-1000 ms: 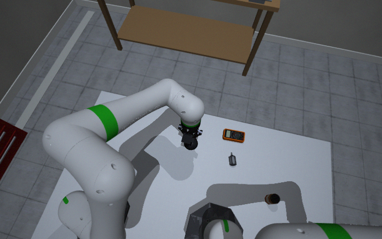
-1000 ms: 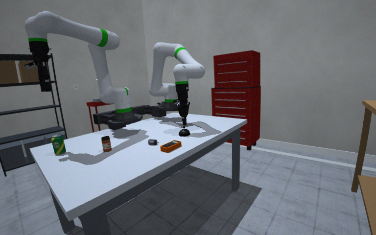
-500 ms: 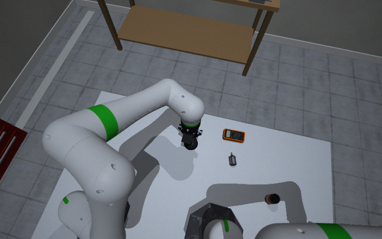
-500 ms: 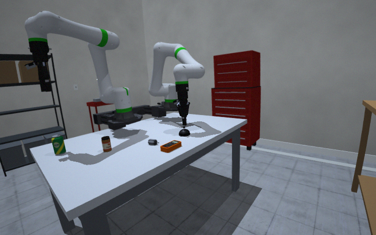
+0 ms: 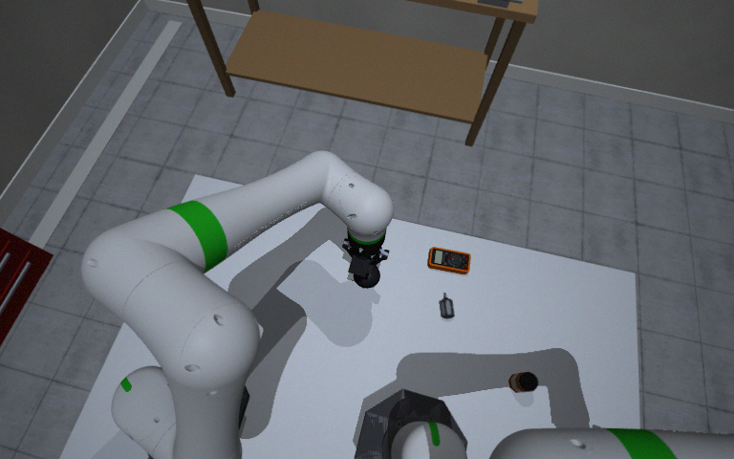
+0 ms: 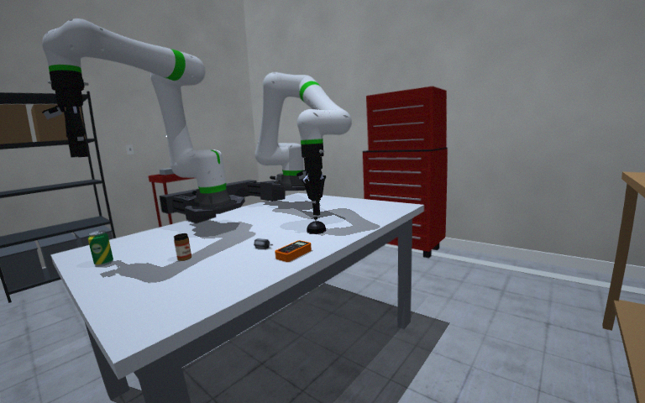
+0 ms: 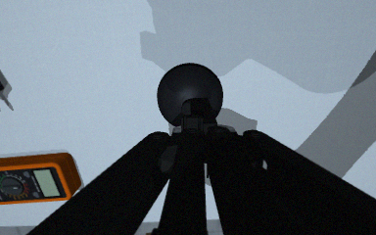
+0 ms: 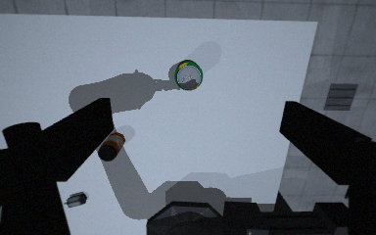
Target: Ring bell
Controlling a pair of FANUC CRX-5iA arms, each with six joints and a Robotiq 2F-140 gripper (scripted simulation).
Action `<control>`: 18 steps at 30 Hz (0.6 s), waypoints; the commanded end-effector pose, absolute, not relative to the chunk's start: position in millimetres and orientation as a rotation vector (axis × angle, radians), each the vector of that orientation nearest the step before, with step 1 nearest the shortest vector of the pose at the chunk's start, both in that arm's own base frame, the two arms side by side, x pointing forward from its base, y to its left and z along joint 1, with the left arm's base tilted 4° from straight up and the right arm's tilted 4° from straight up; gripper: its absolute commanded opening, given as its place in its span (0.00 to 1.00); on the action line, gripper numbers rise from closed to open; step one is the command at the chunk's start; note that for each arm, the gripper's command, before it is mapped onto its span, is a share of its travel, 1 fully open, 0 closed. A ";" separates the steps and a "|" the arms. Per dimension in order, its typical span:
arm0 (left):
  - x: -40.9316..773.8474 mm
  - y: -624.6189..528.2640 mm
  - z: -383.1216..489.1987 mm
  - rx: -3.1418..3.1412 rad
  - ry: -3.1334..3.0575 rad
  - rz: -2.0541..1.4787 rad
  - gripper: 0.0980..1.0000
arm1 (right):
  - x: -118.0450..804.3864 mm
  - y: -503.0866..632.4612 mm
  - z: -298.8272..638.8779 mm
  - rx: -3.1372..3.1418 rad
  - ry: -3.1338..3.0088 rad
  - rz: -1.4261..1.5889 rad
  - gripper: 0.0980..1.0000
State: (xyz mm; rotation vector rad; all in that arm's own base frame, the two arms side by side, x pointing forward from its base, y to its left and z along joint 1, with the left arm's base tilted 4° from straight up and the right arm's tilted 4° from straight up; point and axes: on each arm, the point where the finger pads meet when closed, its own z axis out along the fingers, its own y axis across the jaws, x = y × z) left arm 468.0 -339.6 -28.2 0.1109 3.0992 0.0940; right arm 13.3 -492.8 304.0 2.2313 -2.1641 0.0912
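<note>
Bell, black and domed, sits upright on the white counter, with the digital multimeter off to one side and well apart from it. My left claw points down over the dome, its fingers fully closed together with nothing between them, so I have a blunt tip to push with. In the exterior view that tip stands right at the bell's button; whether it touches or already presses, I cannot tell. My right claw hangs high above the counter's other end, spread wide and holding nothing.

I judge the step in hand to be the press itself. The next move calls for a straight, slow push down until the button bottoms out, a brief pause, then a straight lift so it springs back. Any sideways drift could skid or tip the bell.

- From corner to corner of the bench, I can see no clear change since the earlier pictures.
- Any movement of the left gripper is too small to tell.
</note>
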 end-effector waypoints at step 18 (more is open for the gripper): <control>469.0 -339.6 -36.8 0.111 3.098 0.092 0.00 | 13.2 -493.0 304.7 2.230 -2.163 0.093 1.00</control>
